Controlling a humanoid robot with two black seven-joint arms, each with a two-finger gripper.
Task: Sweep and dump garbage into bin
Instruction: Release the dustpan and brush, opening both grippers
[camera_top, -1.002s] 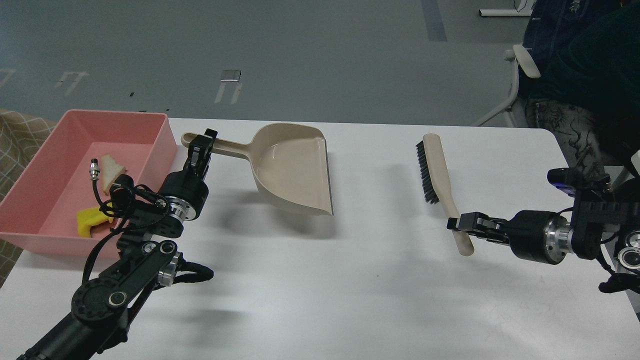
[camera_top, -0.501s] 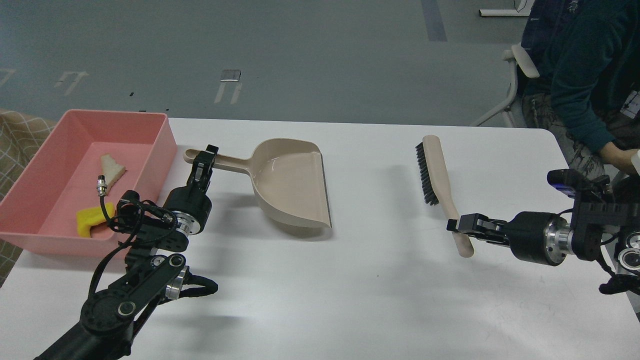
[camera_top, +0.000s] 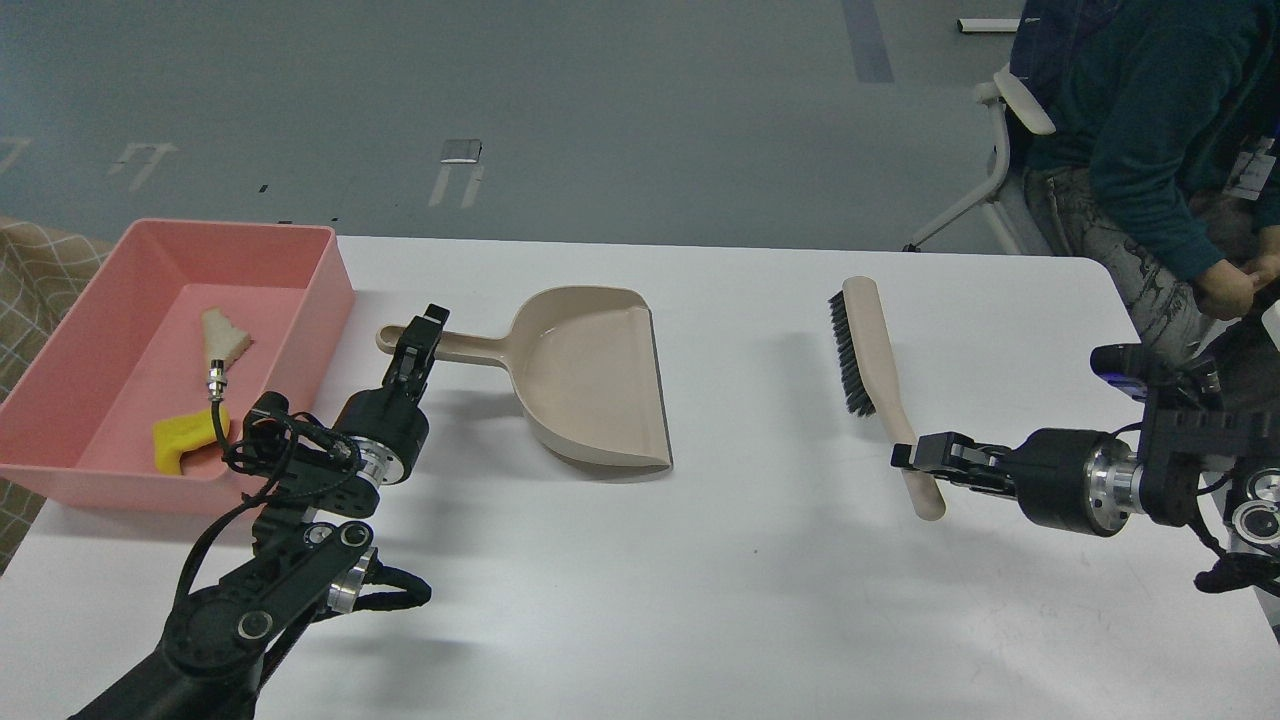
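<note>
Left gripper (camera_top: 418, 345) clamps the dustpan (camera_top: 590, 375) handle, pink bin (camera_top: 330, 290) beside it holding the garbage (camera_top: 182, 442); right gripper (camera_top: 915, 455) grips the brush (camera_top: 875, 365) handle

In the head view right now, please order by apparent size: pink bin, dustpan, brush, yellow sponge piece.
1. pink bin
2. dustpan
3. brush
4. yellow sponge piece
The gaps look clear, so nearness hardly matters.
</note>
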